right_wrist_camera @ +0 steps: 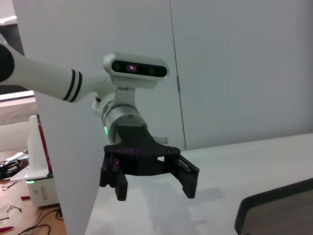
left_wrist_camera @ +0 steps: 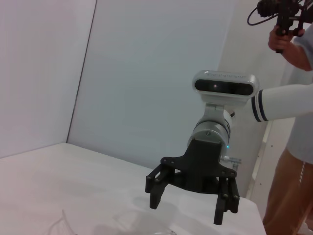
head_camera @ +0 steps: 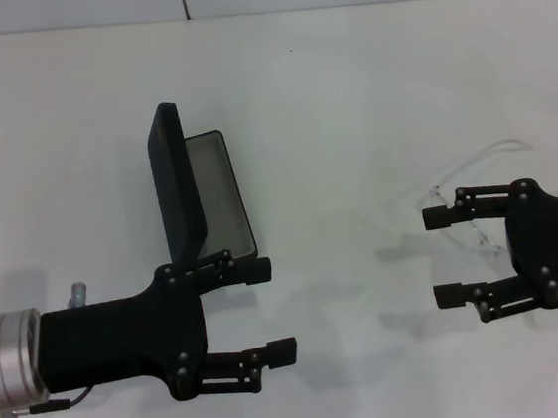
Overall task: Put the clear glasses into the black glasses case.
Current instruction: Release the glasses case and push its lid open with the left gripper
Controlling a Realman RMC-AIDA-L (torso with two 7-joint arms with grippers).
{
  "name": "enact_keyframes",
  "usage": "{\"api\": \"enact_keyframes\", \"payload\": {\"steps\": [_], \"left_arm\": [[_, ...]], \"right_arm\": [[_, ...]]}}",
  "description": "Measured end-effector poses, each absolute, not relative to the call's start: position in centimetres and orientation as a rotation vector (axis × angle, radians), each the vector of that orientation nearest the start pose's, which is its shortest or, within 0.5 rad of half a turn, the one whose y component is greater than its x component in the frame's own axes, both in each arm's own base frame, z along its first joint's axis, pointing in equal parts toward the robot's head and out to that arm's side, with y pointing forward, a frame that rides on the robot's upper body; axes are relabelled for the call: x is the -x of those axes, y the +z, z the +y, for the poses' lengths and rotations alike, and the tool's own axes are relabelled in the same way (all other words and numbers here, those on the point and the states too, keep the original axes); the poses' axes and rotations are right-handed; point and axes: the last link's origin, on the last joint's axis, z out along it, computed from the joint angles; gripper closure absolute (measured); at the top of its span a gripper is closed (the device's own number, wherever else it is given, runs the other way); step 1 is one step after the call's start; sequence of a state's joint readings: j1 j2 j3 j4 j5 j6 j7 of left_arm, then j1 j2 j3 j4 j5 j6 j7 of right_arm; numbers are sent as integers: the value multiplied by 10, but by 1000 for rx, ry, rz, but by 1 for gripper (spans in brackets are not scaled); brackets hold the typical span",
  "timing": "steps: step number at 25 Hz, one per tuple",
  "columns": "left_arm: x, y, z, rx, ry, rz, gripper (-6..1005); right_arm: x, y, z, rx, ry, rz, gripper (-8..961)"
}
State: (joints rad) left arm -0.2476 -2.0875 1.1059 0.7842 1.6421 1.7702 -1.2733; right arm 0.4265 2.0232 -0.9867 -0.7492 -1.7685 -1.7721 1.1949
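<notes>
The black glasses case (head_camera: 215,191) lies open on the white table, left of centre in the head view, its lid (head_camera: 177,180) standing upright and its grey lining showing. My left gripper (head_camera: 278,308) hovers open just in front of the case, holding nothing. The clear glasses (head_camera: 483,234) lie at the right, partly under my right gripper (head_camera: 434,258), which is open with its fingers pointing toward the table's middle. The left wrist view shows the right gripper (left_wrist_camera: 193,205) farther off and a thin arm of the glasses (left_wrist_camera: 67,223). The right wrist view shows the left gripper (right_wrist_camera: 154,188) and a corner of the case (right_wrist_camera: 279,205).
The white table (head_camera: 327,94) runs back to a light wall. A person (left_wrist_camera: 293,122) holding a camera stands beyond the table's right side, behind the right arm. A small metal post (head_camera: 78,290) shows near the left arm.
</notes>
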Motion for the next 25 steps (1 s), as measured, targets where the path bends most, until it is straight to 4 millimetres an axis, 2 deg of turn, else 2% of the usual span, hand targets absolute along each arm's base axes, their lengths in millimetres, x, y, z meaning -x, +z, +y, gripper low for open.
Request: {"api": "enact_keyframes", "payload": {"steps": [13, 16, 20, 22, 25], "left_arm": [[253, -12, 242, 2870, -1042, -424, 115], [246, -6, 248, 2825, -1110, -454, 117], [226, 14, 265, 2793, -1188, -600, 119], [212, 25, 276, 2812, -1162, -683, 120], [185, 41, 303, 2821, -1009, -880, 122]], "right_arm": [[-246, 6, 284, 2957, 863, 196, 158], [-245, 6, 285, 2955, 865, 196, 158], [-244, 7, 286, 2946, 878, 192, 158], [-244, 7, 285, 2943, 881, 194, 159], [-245, 8, 286, 2938, 882, 196, 159]]}}
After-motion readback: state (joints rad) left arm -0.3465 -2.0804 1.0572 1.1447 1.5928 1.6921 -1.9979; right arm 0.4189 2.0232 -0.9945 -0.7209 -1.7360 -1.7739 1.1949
